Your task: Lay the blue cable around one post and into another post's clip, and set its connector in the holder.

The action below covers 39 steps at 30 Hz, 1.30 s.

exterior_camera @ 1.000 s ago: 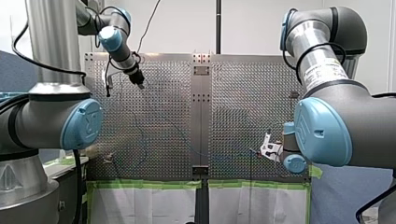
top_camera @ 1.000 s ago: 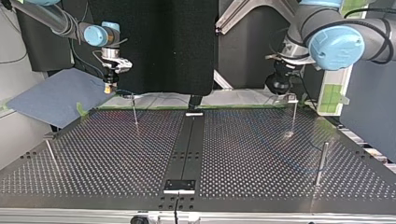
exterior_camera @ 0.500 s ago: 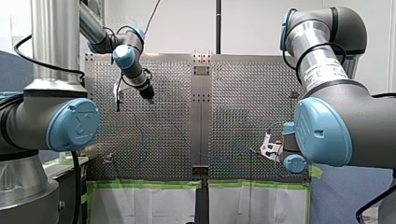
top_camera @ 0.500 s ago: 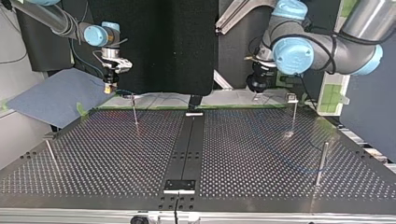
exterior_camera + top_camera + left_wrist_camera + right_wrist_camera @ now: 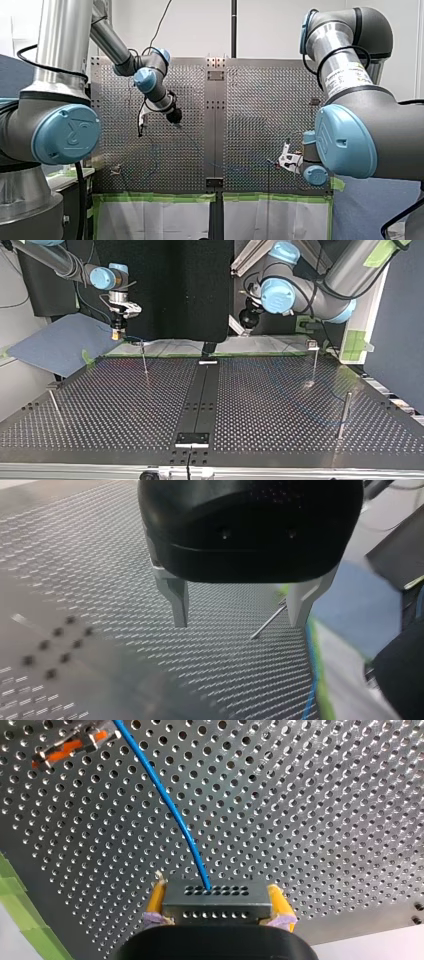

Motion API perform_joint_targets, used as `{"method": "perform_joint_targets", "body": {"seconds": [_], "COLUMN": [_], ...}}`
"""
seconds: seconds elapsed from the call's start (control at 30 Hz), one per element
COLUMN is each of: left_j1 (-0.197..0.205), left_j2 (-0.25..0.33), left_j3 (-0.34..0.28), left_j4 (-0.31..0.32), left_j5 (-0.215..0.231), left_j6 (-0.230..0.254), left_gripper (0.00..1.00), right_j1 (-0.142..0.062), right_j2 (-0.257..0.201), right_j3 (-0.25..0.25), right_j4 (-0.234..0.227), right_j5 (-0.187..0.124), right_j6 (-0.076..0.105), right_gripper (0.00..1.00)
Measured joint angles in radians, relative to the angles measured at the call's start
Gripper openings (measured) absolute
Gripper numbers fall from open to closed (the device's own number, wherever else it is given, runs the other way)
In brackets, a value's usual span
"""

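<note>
Front view: my left gripper (image 5: 174,116) hangs over the left half of the perforated table (image 5: 260,100). It is well in from the left edge and a little left of the centre strip (image 5: 215,125), with bare plate on every side. My right gripper (image 5: 287,161) sits low at the right, close to the near edge and its green tape (image 5: 160,197). Top view: my right gripper is at the far left, close to the plate's far edge. The blue cable (image 5: 131,338) runs a short way from it to a clip-topped post (image 5: 144,359) just beside. A second clip-topped post (image 5: 314,362) stands far right. One plain post (image 5: 344,414) stands by the right edge and another (image 5: 54,404) by the left, with wide bare plate between. Left wrist view: metal fingers (image 5: 177,600) stand wide apart, empty, over bare plate. A thin post (image 5: 268,622) stands ahead, and the cable lies along the taped edge beside the gripper. Right wrist view: yellow pads (image 5: 276,902) clamp the dark connector (image 5: 216,906). The cable rises from the connector's top across the plate, past an orange-and-metal clip (image 5: 70,744); whether they touch, cannot tell.
</note>
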Motion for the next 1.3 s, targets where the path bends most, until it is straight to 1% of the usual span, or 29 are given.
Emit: {"method": "perform_joint_targets", "body": {"seconds": [0.2, 0.37, 0.57, 0.73, 0.9, 0.97, 1.07, 1.2, 1.3], "left_j1": [-0.053, -0.093, -0.143, -0.182, -0.220, -0.224, -0.217, -0.190, -0.166], "left_j2": [-0.053, -0.093, -0.143, -0.182, -0.223, -0.240, -0.264, -0.299, -0.325], "left_j3": [-0.013, -0.014, -0.010, 0.017, 0.057, 0.074, 0.098, 0.113, 0.122], "left_j4": [0.053, 0.093, 0.144, 0.182, 0.223, 0.241, 0.265, 0.300, 0.325], "left_j5": [0.042, 0.065, 0.067, 0.067, 0.067, 0.066, 0.066, 0.069, 0.080], "left_j6": [0.010, -0.011, -0.048, -0.052, -0.052, -0.051, -0.051, -0.050, -0.047], "left_gripper": [0.96, 0.96, 0.96, 0.96, 0.96, 0.96, 0.96, 0.96, 0.96], "right_j1": [-0.008, -0.007, -0.001, 0.000, -0.002, -0.003, -0.003, -0.002, -0.001], "right_j2": [-0.001, -0.001, -0.001, -0.001, -0.001, -0.001, -0.001, -0.001, -0.001], "right_j3": [0.000, 0.000, 0.000, 0.000, 0.000, 0.000, 0.000, 0.001, 0.001], "right_j4": [0.007, 0.016, 0.027, 0.029, 0.028, 0.029, 0.029, 0.029, 0.027], "right_j5": [0.001, 0.001, 0.002, 0.003, 0.003, 0.003, 0.003, 0.003, 0.003], "right_j6": [-0.001, -0.005, -0.011, -0.014, -0.016, -0.019, -0.023, -0.025, -0.026], "right_gripper": [0.02, 0.02, 0.02, 0.02, 0.02, 0.02, 0.02, 0.02, 0.02]}}
